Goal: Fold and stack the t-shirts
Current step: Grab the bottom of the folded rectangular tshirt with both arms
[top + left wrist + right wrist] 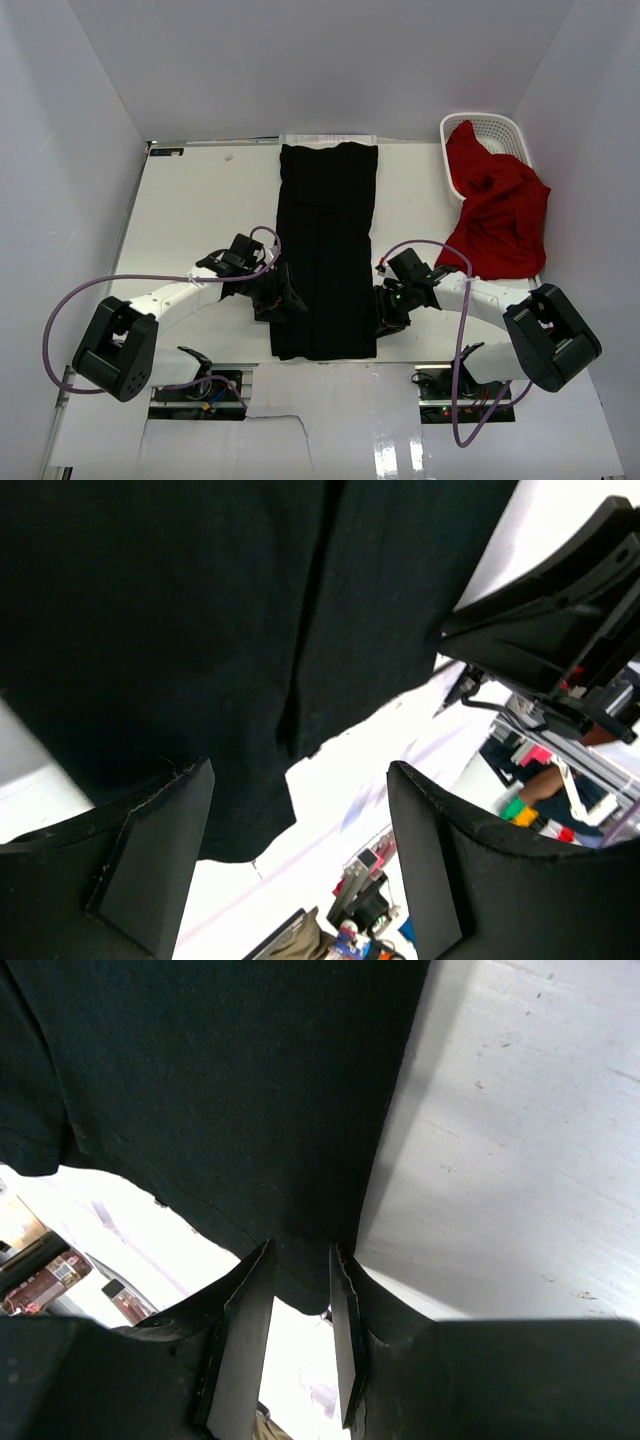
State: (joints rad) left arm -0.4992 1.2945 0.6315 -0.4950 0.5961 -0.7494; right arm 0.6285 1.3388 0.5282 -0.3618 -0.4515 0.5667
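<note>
Where the black t-shirt [220, 1090] ends, the right gripper [298, 1258] pinches it.

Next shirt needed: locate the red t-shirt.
Top view: the red t-shirt lies far right, spilling out of the white basket, right of the black t-shirt.

White table [200, 210] w/ black tee [326, 240], red tee [500, 215] & basket [505, 128].

You are seeing the left arm [165, 297] and right arm [485, 295] wearing white shells, black joints, black wedge-shaped claw fingers [160, 850], each trailing a purple cable [140, 277].
</note>
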